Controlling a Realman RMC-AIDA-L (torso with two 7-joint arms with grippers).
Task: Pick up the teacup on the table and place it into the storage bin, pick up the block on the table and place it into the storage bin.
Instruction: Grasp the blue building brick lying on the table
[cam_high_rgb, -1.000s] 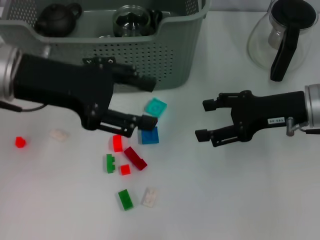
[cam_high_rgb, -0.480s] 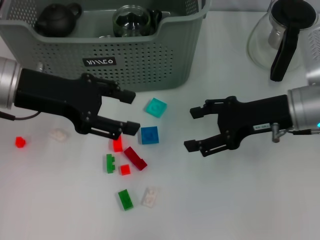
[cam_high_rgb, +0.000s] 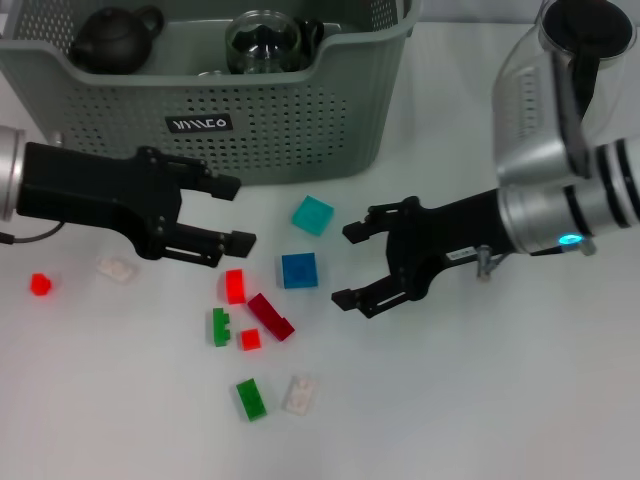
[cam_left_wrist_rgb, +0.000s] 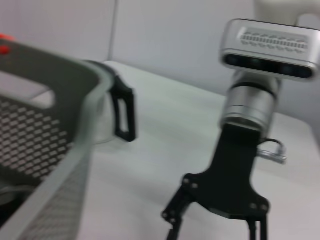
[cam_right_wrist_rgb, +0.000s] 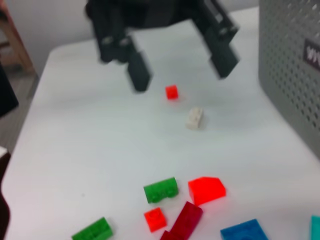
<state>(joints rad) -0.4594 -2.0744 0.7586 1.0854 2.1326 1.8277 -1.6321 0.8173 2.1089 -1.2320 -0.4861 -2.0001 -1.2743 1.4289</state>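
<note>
The grey-green storage bin (cam_high_rgb: 300, 120) stands at the back left; its wall also shows in the right wrist view (cam_right_wrist_rgb: 290, 75). A black teapot (cam_high_rgb: 113, 38) and a glass cup (cam_high_rgb: 263, 40) sit inside it. No teacup shows on the table. Several blocks lie in front of the bin, among them a teal block (cam_high_rgb: 313, 214), a blue block (cam_high_rgb: 299, 270) and a red block (cam_high_rgb: 235, 286). My left gripper (cam_high_rgb: 236, 212) is open and empty, left of the teal block. My right gripper (cam_high_rgb: 345, 265) is open and empty, just right of the blue block.
A clear glass pot with a black handle (cam_high_rgb: 575, 90) stands at the back right, partly behind my right arm. A dark red block (cam_high_rgb: 271, 316), green blocks (cam_high_rgb: 251, 398), white blocks (cam_high_rgb: 117, 268) and a small red block (cam_high_rgb: 40, 284) lie scattered at the front left.
My left gripper has drawn back to the left, uncovering the bin's label. My right gripper has moved left toward the blue block. Both stay open.
</note>
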